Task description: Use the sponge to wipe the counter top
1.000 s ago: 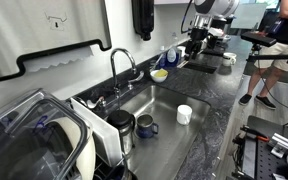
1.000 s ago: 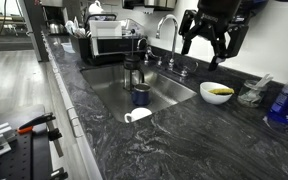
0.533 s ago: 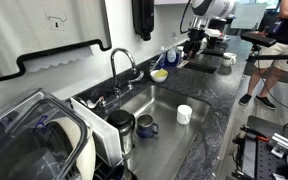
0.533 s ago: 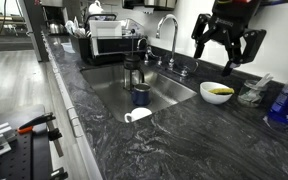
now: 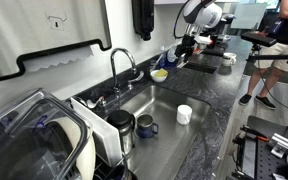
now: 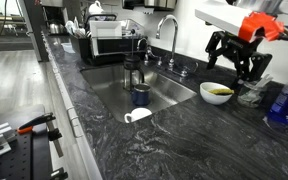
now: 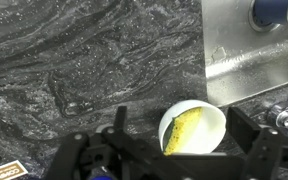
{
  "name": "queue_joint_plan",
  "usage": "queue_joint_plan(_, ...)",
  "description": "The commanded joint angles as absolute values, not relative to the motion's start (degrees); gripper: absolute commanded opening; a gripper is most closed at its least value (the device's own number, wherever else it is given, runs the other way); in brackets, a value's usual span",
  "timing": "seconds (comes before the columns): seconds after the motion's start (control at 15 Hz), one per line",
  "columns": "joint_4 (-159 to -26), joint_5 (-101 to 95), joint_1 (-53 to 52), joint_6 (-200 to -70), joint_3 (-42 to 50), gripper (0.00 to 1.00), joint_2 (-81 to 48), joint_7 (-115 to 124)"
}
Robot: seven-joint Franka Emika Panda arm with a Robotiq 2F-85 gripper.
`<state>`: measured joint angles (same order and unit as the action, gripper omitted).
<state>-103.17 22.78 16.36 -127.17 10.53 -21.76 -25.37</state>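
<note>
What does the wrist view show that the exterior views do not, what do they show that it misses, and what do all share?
Only the wrist view looks straight down into the white bowl, where the sponge lies inside, framed by the open jaws of the gripper. Only the exterior views show a white cup and the dish rack. All share the bowl with its yellow content, the gripper over it, and the counter top.

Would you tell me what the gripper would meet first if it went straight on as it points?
Probably the yellow sponge lying in the small white bowl right below it, though depth is unclear.
</note>
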Motion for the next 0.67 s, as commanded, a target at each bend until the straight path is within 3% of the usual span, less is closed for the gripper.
queue_joint_plan(0.0,-99.3,24.5,18.7,-129.9,8.1,1.00,-25.9,-22.3)
queue_joint_plan(0.6,-94.8,23.8,20.0,-132.4,5.5,1.00,-32.0,-16.3)
